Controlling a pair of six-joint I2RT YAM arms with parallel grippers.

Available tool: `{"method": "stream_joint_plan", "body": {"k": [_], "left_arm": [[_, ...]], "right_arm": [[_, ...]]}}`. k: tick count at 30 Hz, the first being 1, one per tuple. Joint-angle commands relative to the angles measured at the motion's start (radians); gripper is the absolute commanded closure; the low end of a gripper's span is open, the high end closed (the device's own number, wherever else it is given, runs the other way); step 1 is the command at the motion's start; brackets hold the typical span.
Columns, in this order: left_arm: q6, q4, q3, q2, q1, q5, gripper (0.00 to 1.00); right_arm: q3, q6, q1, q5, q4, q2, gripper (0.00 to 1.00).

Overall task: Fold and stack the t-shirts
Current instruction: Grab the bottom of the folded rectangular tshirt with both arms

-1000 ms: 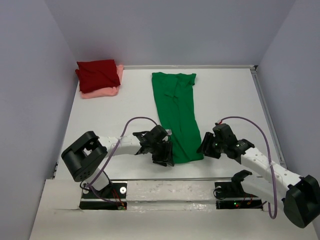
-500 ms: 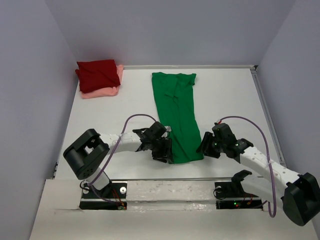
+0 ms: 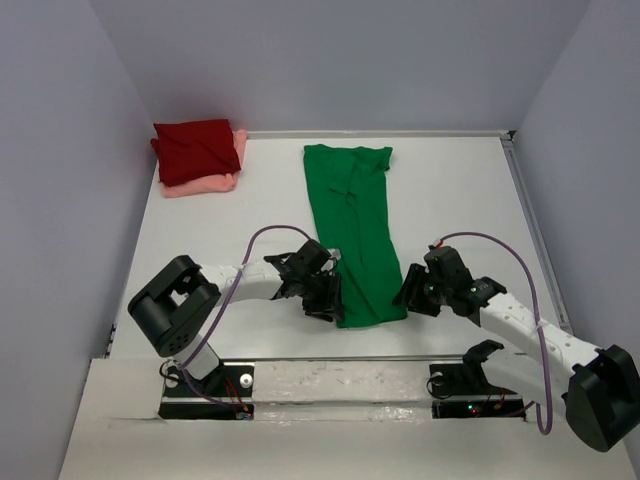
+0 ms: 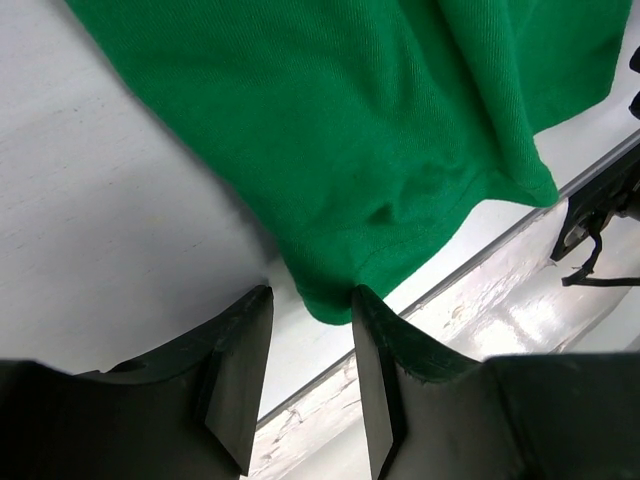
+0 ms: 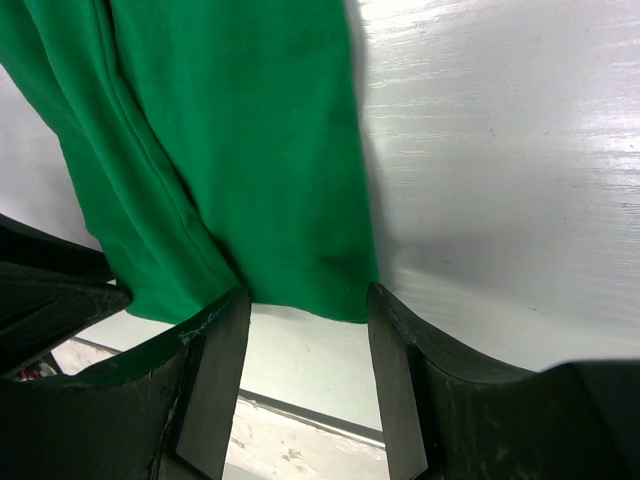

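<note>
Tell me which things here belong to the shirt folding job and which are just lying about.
Part of the job: green t-shirt, laid out long; dark red t-shirt, folded atop the salmon pink t-shirt; left gripper and right gripper, both at the green hem.
Just there: white table; purple cables; grey walls.

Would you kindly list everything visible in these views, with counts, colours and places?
table: one, white, under everything
green t-shirt: one, bright green, long folded strip down the middle
dark red t-shirt: one, dark red, folded, far left corner
salmon pink t-shirt: one, salmon pink, folded, beneath the red one
arms: two, white and black, near edge
cables: two, purple, one over each arm
left gripper: one, black, open, at the green hem's left corner
right gripper: one, black, open, at its right corner
</note>
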State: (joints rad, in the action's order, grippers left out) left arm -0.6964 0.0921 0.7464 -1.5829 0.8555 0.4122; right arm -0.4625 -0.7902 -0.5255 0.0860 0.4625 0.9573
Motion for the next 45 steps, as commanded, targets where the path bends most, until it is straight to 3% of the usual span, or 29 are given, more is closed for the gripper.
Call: {"method": "stream_joint_plan", "body": {"k": [1, 8, 14, 21, 27, 35, 38, 43, 45], "left_arm": [[0.021, -0.002, 0.005, -0.008, -0.003, -0.006, 0.50], [0.008, -0.009, 0.002, 0.008, -0.004, 0.007, 0.58], [-0.008, -0.035, -0.001, 0.004, -0.003, 0.027, 0.74], [-0.008, -0.037, -0.007, 0.011, -0.004, 0.031, 0.83], [-0.008, -0.040, -0.028, 0.027, -0.003, 0.033, 1.00], [-0.006, -0.035, -0.025, 0.046, -0.003, 0.030, 1.00], [-0.005, -0.032, -0.031, 0.050, -0.003, 0.027, 1.00], [-0.008, -0.040, -0.048, 0.049, -0.004, 0.023, 1.00], [-0.009, -0.042, -0.053, 0.052, -0.003, 0.025, 1.00]], "right_arm": [[-0.015, -0.001, -0.010, -0.015, -0.041, 0.004, 0.44], [-0.016, -0.010, -0.010, -0.034, -0.041, 0.011, 0.44], [-0.024, -0.006, -0.010, -0.043, -0.044, 0.040, 0.44], [-0.027, -0.010, -0.010, -0.063, -0.035, 0.044, 0.44], [-0.031, -0.009, -0.010, -0.063, -0.039, 0.066, 0.44], [-0.013, -0.043, -0.010, -0.078, -0.059, 0.109, 0.49], [-0.001, -0.058, -0.010, -0.078, -0.061, 0.103, 0.57], [0.027, -0.080, -0.010, -0.069, -0.071, 0.086, 0.87], [0.033, -0.080, -0.010, -0.069, -0.074, 0.086, 0.90]]}}
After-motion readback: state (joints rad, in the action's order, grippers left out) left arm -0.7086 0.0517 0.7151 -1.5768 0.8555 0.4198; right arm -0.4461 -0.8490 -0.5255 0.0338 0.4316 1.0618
